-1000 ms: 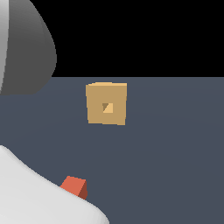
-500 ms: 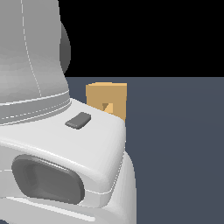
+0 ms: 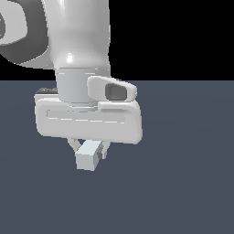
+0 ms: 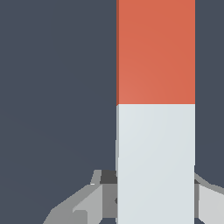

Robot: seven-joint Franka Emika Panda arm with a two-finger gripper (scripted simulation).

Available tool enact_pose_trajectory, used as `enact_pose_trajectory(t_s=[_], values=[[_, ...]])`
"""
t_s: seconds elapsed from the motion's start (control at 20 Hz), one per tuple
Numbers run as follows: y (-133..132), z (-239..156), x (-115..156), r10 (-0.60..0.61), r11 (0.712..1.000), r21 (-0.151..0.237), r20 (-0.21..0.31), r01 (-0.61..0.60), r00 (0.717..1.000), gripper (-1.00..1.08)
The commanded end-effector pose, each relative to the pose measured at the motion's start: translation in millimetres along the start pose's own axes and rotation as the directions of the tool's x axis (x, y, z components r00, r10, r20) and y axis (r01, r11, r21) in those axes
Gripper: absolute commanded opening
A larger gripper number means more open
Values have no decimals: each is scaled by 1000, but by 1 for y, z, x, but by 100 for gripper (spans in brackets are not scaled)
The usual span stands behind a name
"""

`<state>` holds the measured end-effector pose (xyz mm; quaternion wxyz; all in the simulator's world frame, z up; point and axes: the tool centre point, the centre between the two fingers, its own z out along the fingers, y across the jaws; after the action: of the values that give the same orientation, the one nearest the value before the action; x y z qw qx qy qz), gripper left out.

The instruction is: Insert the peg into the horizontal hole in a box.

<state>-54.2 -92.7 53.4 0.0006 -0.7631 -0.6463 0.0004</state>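
Two risks stood out. First, the box and its hole were out of sight in both views: the arm's body hid the box in the exterior view, so alignment between peg and hole could not be checked from these frames. A blind approach could have driven the orange tip into the box face beside the hole and pushed the block along the desk (image 3: 192, 192), or jammed the square section at a slight twist. Second, the grip sat at the pale end of the peg (image 4: 155, 131), so nearly the whole bar overhung the jaws. My read: any contact load at the far tip would have had plenty of leverage to pivot or slide the peg in the grip, and a tilted peg would not enter a horizontal hole.

Jaw state: the gripper (image 3: 90, 153) looked clenched on the peg's grey-white end, with a finger showing on either side of it in the wrist view and the pale square end face poking out under the hand in the exterior view. Whether the pads were pressing hard could not be told.

Peg location: in the jaws, under the hand, over the dark desk. Whether it was lifted clear or resting on the surface I couldn't tell.

Peg look: long straight bar, flat-sided square section, orange-red far part, pale grey-white near part, with a sharp colour boundary across it. Edges looked crisp and parallel, no visible tilt relative to the wrist camera.
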Motion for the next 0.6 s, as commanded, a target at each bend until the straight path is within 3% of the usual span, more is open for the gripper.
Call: enact_pose_trajectory(t_s=[0.0, 0.3, 0.55], values=[[0, -6, 28, -8, 1000, -2, 1, 8, 1000, -100], [1, -15, 74, -24, 1000, -2, 1, 24, 1000, -100], [1, -18, 90, -29, 1000, -2, 1, 29, 1000, -100]])
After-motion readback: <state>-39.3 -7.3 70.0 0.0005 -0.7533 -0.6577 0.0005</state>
